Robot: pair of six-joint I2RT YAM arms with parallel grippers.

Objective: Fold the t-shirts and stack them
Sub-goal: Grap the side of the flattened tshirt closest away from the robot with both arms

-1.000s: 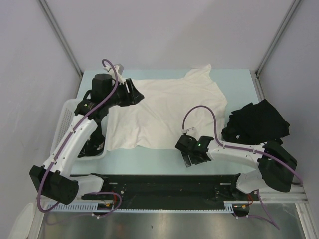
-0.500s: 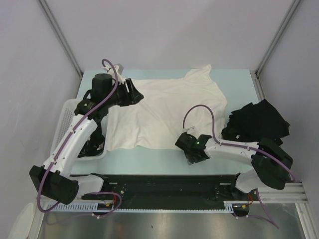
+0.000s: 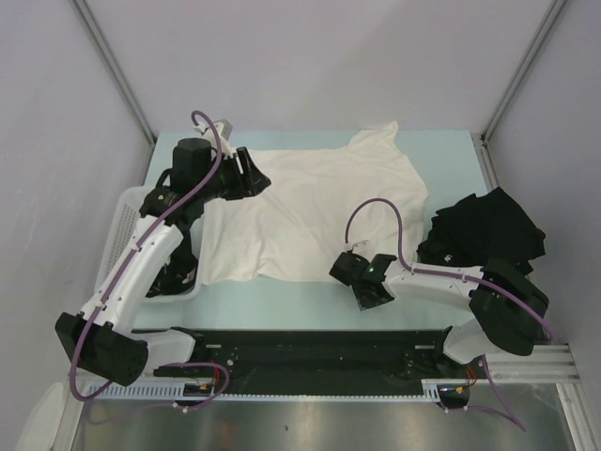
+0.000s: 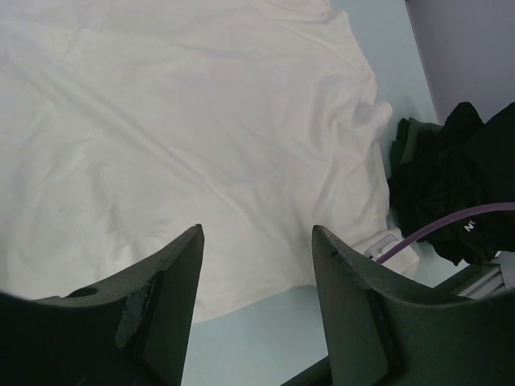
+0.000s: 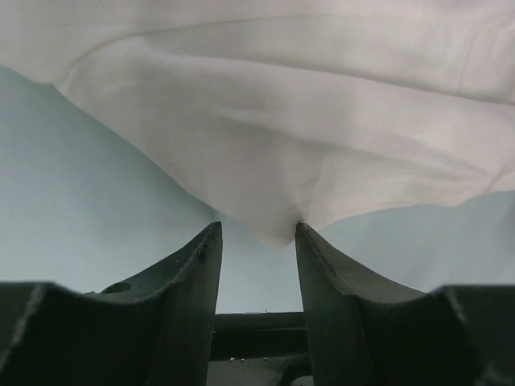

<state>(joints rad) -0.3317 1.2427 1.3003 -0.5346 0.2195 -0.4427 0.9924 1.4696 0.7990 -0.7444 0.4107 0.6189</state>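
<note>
Cream-white t-shirt (image 3: 315, 211): lies spread flat and plain side up at the middle of the pale blue-green table (image 3: 282, 296); soft matte cloth with shallow wrinkles, collar toward the far right, hem toward the near left. Black t-shirts (image 3: 488, 230): sit crumpled in a loose, lumpy heap at the right edge of the table, just beside the cream sleeve, with a small white print showing on one fold. Left gripper (image 3: 255, 178): hovers over the far left part of the cream cloth, dark wedge-shaped fingers (image 4: 173, 281) spread wide, holding nothing. Right gripper (image 3: 355, 278): sits low at the near right corner of the hem, fingers (image 5: 197, 273) parted; a rounded tip of the cream hem (image 5: 278, 229) dips into the gap between them, unpinched, with bare table visible beside it. White plastic mesh basket (image 3: 122, 221): stands at the left table edge, beneath the left arm.
</note>
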